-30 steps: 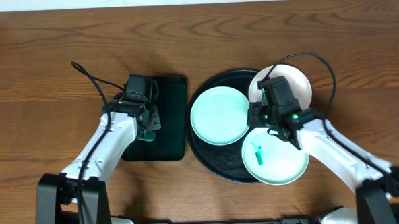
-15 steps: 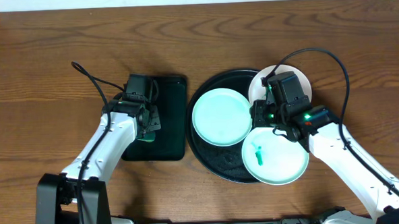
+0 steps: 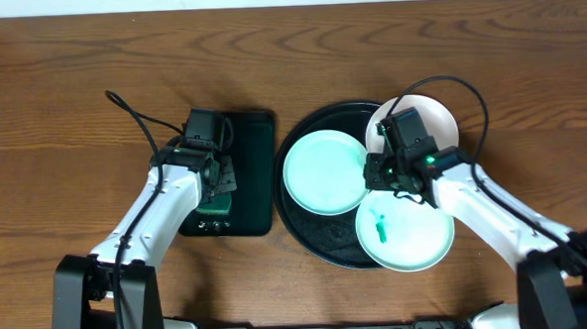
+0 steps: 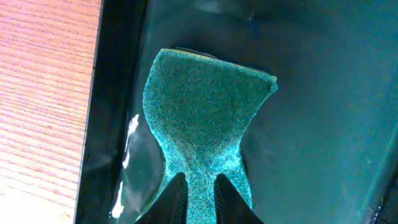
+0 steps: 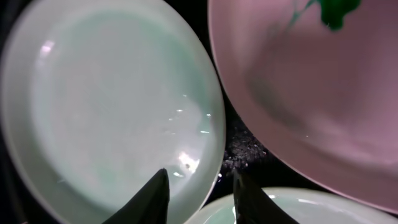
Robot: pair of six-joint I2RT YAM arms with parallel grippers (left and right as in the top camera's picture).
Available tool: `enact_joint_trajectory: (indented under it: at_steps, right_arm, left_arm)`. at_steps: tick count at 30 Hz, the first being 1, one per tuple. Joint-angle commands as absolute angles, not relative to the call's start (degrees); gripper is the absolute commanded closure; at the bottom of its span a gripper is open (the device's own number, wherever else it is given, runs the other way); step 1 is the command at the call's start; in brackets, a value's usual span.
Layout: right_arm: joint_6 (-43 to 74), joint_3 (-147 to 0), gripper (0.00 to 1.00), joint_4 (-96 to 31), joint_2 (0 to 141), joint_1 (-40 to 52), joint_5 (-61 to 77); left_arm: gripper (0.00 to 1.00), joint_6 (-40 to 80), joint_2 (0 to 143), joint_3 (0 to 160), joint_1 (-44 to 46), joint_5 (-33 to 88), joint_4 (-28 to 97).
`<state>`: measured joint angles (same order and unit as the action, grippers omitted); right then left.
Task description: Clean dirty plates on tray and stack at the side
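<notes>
Two bent arms: left gripper (image 4: 199, 190) pinches a green sponge (image 4: 205, 112) over a black rectangular tray (image 4: 323, 124); right gripper (image 5: 199, 186), slightly parted, hovers at the rim of a mint round plate (image 5: 106, 106).

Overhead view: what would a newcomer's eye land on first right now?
On the round black tray at right sit a left mint plate, a white plate and a near mint plate bearing a green smear. At left, the left gripper pinches a green sponge over the small rectangular tray.

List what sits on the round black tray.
A clean mint plate, a green-smeared mint plate, a white plate over its rim. The right gripper covers part of the white plate.
</notes>
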<state>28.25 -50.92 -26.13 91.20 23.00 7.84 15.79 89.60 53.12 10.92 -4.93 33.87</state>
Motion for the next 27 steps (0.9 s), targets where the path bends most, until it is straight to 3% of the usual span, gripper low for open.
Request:
enact_joint_trajectory:
  at_steps: [1, 3, 6, 17, 20, 21, 27]
  right_arm:
    - [28.27, -51.7, 0.69, -25.61, 93.65, 23.35, 7.35]
    - [28.27, -51.7, 0.69, -24.95, 94.76, 23.35, 7.35]
    - [28.27, -51.7, 0.71, -24.08, 95.74, 23.35, 7.35]
    - [28.29, -51.66, 0.8, -22.63, 98.8, 23.35, 7.35]
    - [28.27, -51.66, 0.89, -21.98, 99.68, 23.35, 7.35]
    - [28.27, -51.66, 0.98, -21.85, 99.79, 23.35, 7.35]
    - [28.23, -51.79, 0.99, -21.89, 98.35, 23.22, 7.35]
  left_arm:
    - [0.83, 15.22, 89.86, 52.71, 10.63, -6.09, 33.98]
    - [0.83, 15.22, 89.86, 52.71, 10.63, -6.09, 33.98]
    - [0.73, 15.22, 89.86, 52.71, 10.63, -6.09, 33.98]
    - [0.7, 15.25, 89.86, 52.71, 10.63, -6.09, 33.98]
    - [0.62, 15.22, 89.86, 52.71, 10.63, -6.09, 33.95]
    - [0.61, 15.22, 89.86, 52.71, 10.63, -6.09, 33.95]
    - [0.59, 15.25, 89.76, 52.73, 10.61, -6.09, 33.98]
